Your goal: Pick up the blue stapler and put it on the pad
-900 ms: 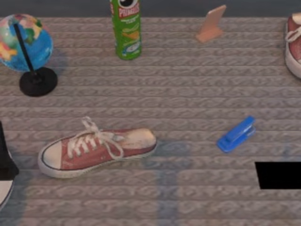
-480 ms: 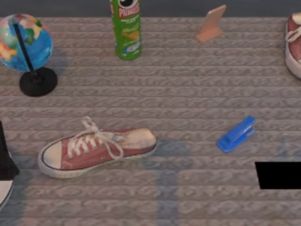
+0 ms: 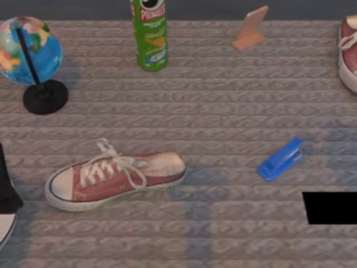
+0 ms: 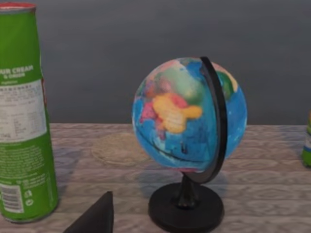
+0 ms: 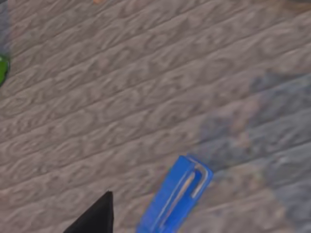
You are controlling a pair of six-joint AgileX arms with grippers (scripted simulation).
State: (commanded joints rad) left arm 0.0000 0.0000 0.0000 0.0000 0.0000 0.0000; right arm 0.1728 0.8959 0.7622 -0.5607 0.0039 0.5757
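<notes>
Only the tip of my left gripper shows in the top view, at the left edge, and each wrist view gives only a dark tip at its lower edge, so I cannot tell how far the fingers are spread or whether they hold anything; the stapler, at least, is in nobody's grasp. My right arm's camera looks down on the blue stapler (image 5: 175, 201), so this arm seems to be the one working, above the right part of the desk (image 3: 223, 111). My left arm is at the left side, and its camera faces the globe (image 4: 189, 131) and the green chip can (image 4: 24, 111) by the far edge. The blue stapler (image 3: 280, 159) lies flat and diagonal on the right half of the desk, untouched. The pad (image 3: 330, 207) lies near the right edge, a little nearer to the front edge than the stapler, close to it but not touching. I judge the pick has not begun yet. One risk is the angle: if the fingers come down not turned across the narrow width of the stapler, they could push it sideways or close on a corner, and smooth plastic may slip out. The pad reaches the right edge, so a careless release could leave the stapler half off it.
</notes>
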